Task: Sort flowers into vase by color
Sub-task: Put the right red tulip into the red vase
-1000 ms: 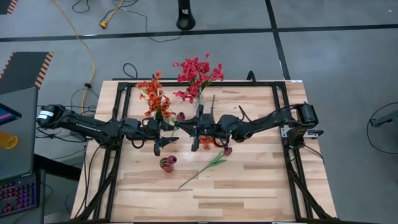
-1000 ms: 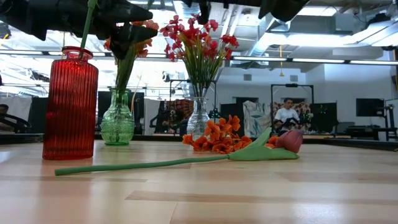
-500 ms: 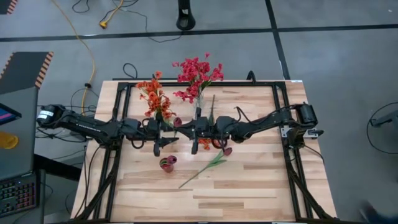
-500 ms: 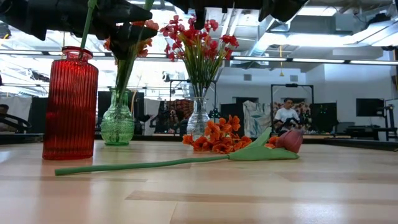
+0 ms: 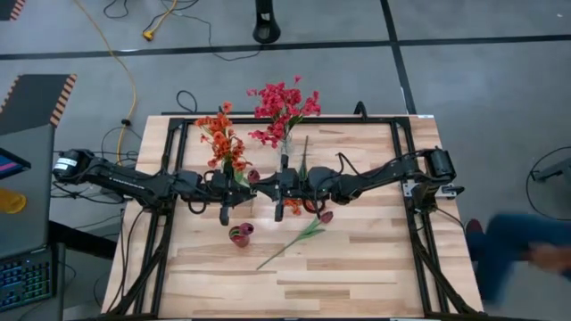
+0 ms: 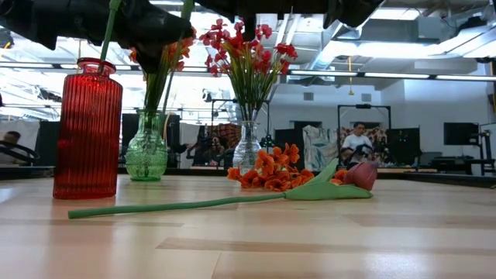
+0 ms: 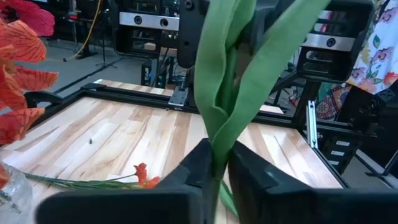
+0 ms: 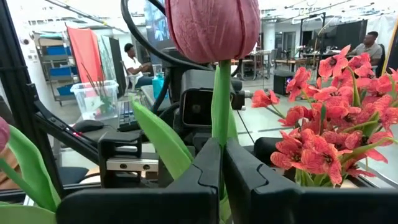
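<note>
Tulip (image 8: 212, 28) held mid-table, above the board: long axis runs up and down between the two arms, bud at the top. Right gripper (image 8: 221, 163) clenched on stem below bud; left gripper (image 7: 216, 168) clenched on the leafy part (image 7: 239, 81), stem pinched between each pair of jaws.

Overhead looks straight down, low looks level across the table (image 5: 357, 259), wrists close.

My black fingers (image 8: 186, 180) pinch a dusky-pink tulip (image 8: 212, 28), green stem. Ribbed red vase (image 6: 87, 128), ribbed green vase (image 6: 146, 147), clear vase (image 6: 247, 146). Orange spray (image 6: 267, 170) on pale wood table (image 6: 310, 240).
</note>
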`<move>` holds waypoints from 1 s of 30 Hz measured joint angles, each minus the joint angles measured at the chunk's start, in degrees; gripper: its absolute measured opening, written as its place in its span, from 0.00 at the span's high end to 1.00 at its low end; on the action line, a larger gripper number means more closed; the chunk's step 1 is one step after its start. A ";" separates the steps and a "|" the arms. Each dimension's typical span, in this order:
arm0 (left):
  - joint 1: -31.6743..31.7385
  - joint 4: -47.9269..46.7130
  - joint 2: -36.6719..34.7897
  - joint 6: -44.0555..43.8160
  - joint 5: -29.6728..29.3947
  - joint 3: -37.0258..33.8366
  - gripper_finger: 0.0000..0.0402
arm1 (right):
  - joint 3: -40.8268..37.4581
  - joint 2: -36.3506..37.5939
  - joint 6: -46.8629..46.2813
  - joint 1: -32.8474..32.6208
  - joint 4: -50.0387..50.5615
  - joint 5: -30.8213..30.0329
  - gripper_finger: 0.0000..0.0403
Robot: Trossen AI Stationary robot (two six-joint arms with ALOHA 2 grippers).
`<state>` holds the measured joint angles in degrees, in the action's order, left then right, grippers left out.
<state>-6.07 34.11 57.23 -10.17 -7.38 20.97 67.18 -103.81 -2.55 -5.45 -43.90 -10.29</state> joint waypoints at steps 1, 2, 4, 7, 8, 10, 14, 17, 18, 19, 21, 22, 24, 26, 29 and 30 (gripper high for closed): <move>0.00 0.00 0.00 0.00 0.07 0.00 0.95 | 0.00 0.00 0.00 0.00 -0.02 0.00 0.91; 0.00 0.00 0.00 0.00 0.05 0.00 0.97 | 0.00 0.00 -0.02 0.00 -0.01 -0.01 0.91; 0.00 0.00 0.00 -0.03 0.05 0.00 0.98 | 0.00 0.00 -0.02 0.00 0.00 -0.02 0.91; 0.00 0.02 0.00 -0.04 0.05 0.00 0.97 | 0.00 0.00 -0.02 -0.01 -0.01 -0.02 0.91; 0.00 0.02 0.00 -0.04 0.03 0.00 0.97 | 0.00 0.00 -0.02 -0.02 -0.03 -0.02 0.91; 0.00 0.02 0.00 -0.09 0.01 0.00 0.97 | 0.00 0.00 -0.04 -0.02 -0.07 -0.02 0.90; 0.00 0.02 0.00 0.05 0.03 0.00 0.98 | 0.00 0.02 -1.10 -0.02 -0.04 -0.02 0.82; -0.43 0.13 0.00 0.67 0.02 0.00 0.98 | 0.51 0.02 -4.26 -0.02 0.40 -0.04 0.71; -0.64 0.31 0.00 0.68 0.05 0.00 0.98 | 0.68 0.02 -4.33 -0.02 0.39 -0.04 0.67; -0.88 0.43 -0.02 0.70 0.06 0.00 0.98 | 0.88 0.03 -4.34 -0.02 0.36 -0.04 0.64; -1.43 0.37 -0.17 0.74 0.05 0.00 0.98 | 1.17 0.04 -4.49 -0.02 0.36 -0.04 0.57; -1.70 0.26 -0.48 0.74 0.05 0.00 0.98 | 1.34 0.04 -4.48 -0.02 0.38 -0.04 0.54; -2.26 0.39 -1.29 0.87 0.05 0.00 0.98 | 1.71 0.04 -4.50 -0.02 0.37 -0.04 0.49; -2.76 0.06 -2.77 0.92 0.07 0.00 0.98 | 2.02 0.04 -4.48 -0.02 0.33 -0.04 0.45; -3.57 -0.05 -5.61 0.92 0.07 0.00 0.98 | 2.05 0.06 -4.46 -0.02 0.41 -0.06 0.43; -3.86 -0.66 -6.68 0.92 0.07 0.00 0.98 | 2.05 0.34 -4.44 -0.02 0.76 -0.04 0.43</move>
<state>-9.92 33.45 50.55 -9.26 -7.31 20.97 69.23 -103.47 -6.98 -5.48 -43.14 -10.33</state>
